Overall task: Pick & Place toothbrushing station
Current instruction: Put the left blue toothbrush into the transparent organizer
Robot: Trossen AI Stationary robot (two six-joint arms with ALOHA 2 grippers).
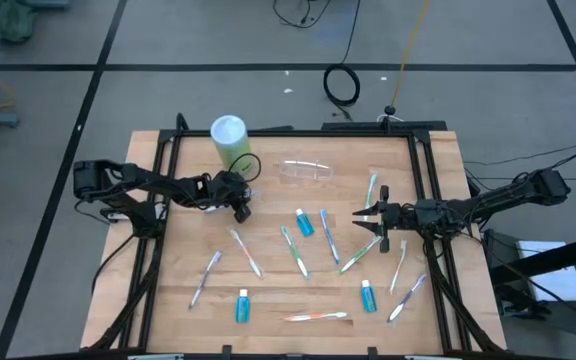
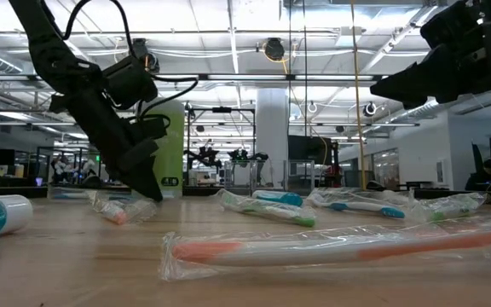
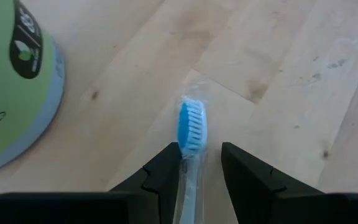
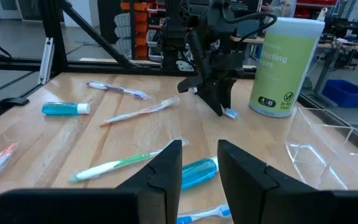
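Several slim toothbrushes in clear wrappers lie scattered on the wooden table (image 1: 188, 270), with three small blue tubes (image 1: 304, 222) (image 1: 242, 305) (image 1: 368, 295) among them. A clear plastic box (image 1: 305, 170) lies toward the far edge. My left gripper (image 1: 241, 210) slants down to the table beside a green canister. Its fingers stand slightly apart on either side of a blue-headed toothbrush (image 3: 191, 124), whose head sticks out past the tips. My right gripper (image 1: 360, 225) is empty, a little open, and raised above the table's right half. My left gripper (image 3: 201, 155) has the blue-headed toothbrush's neck (image 3: 190, 163) between its fingers, which lie along the brush and slant down from the table's left. One finger (image 3: 166, 168) lies right beside the wrapper; table shows between the brush and the other finger. I cannot tell whether it touches.
A green wipes canister (image 1: 230, 140) stands upright at the far left, close behind my left gripper. A blue tube (image 4: 197, 173) and a green-handled toothbrush (image 4: 114, 167) lie just ahead of my right gripper (image 4: 199, 152). Black frame rails run along the table's left and right sides.
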